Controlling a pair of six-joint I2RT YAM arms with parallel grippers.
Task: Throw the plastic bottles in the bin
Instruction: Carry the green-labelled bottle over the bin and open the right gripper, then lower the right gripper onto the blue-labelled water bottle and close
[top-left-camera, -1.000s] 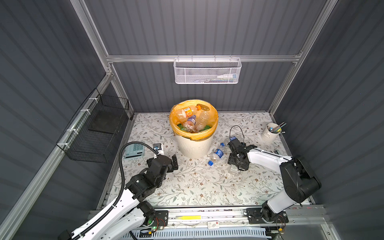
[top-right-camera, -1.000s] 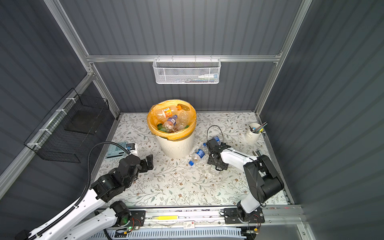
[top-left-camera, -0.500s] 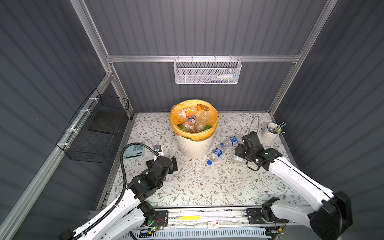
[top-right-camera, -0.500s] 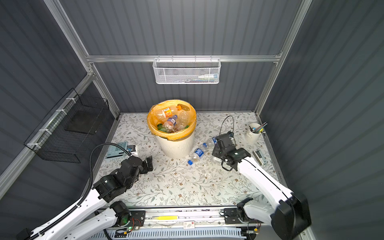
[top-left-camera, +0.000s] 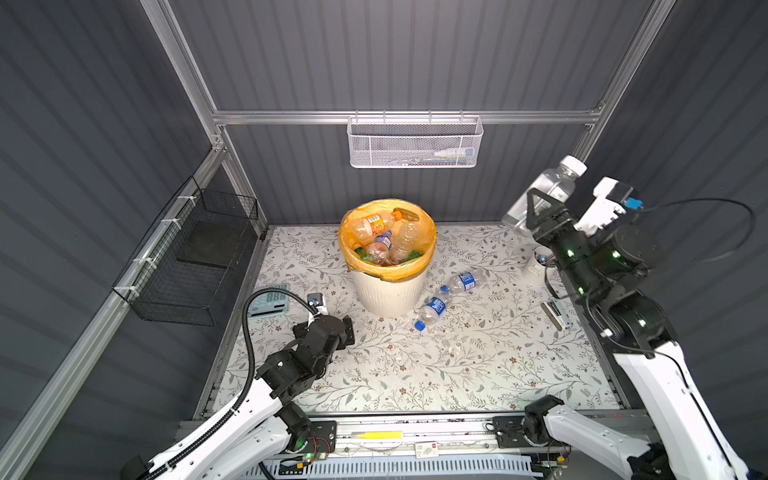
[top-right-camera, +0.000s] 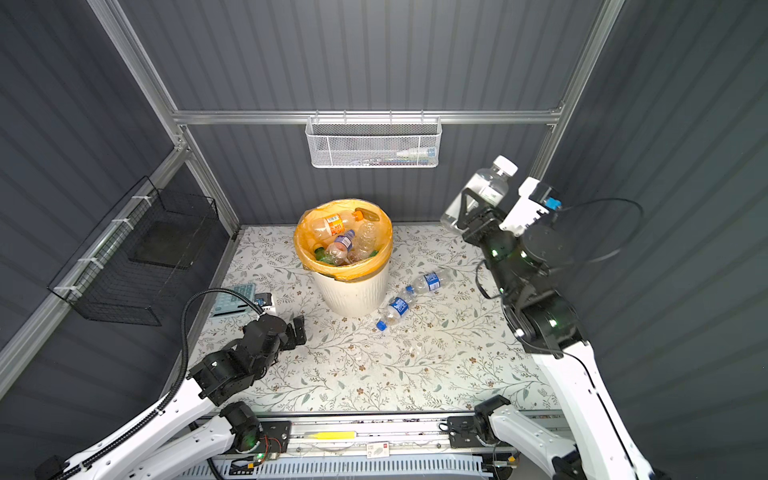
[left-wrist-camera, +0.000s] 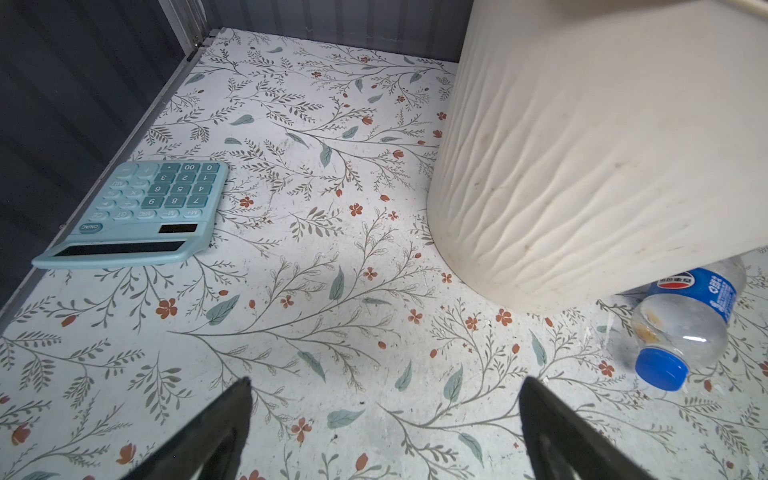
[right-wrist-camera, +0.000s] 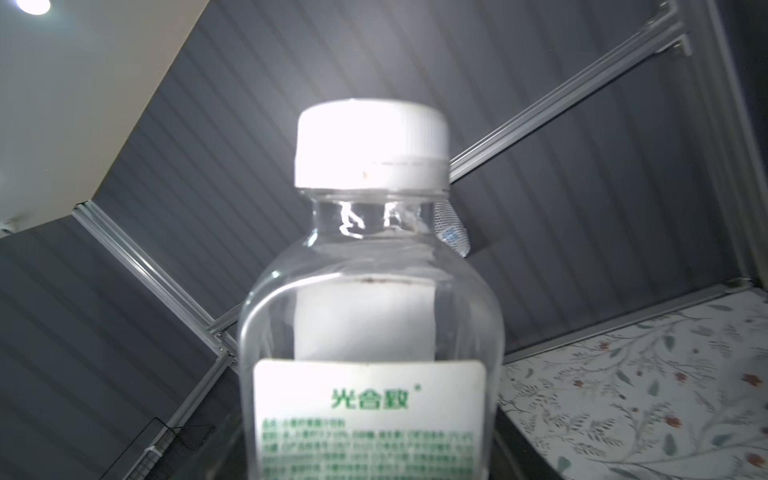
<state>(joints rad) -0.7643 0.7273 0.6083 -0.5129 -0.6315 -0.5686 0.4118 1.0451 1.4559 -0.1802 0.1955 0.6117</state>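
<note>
The right end effector (top-left-camera: 536, 210) is gripping a clear plastic bottle with a white cap and a green-printed white label (top-left-camera: 549, 189), its jaws closed on the bottle's lower body. It is hanging high above the floral-patterned bench (top-left-camera: 457, 374), over the middle of its right half. The bottle's long axis is running up out of the jaws, cap topmost.

The round cream-white ribbed plastic bin lined with an orange-yellow bag (top-left-camera: 388, 291) is sitting well below this end effector and to its left, already holding several bottles. The drop probably calls for a swing leftward over the rim.

The left end effector (left-wrist-camera: 386, 390) is hovering low, jaws spread wide and empty. Ahead of it and to its right, a clear blue-capped plastic bottle (top-left-camera: 434, 308) is lying just beside the bin's base. A second blue-capped bottle (top-left-camera: 466, 281) is lying beyond it, and both look to be on the other arm's side.
</note>
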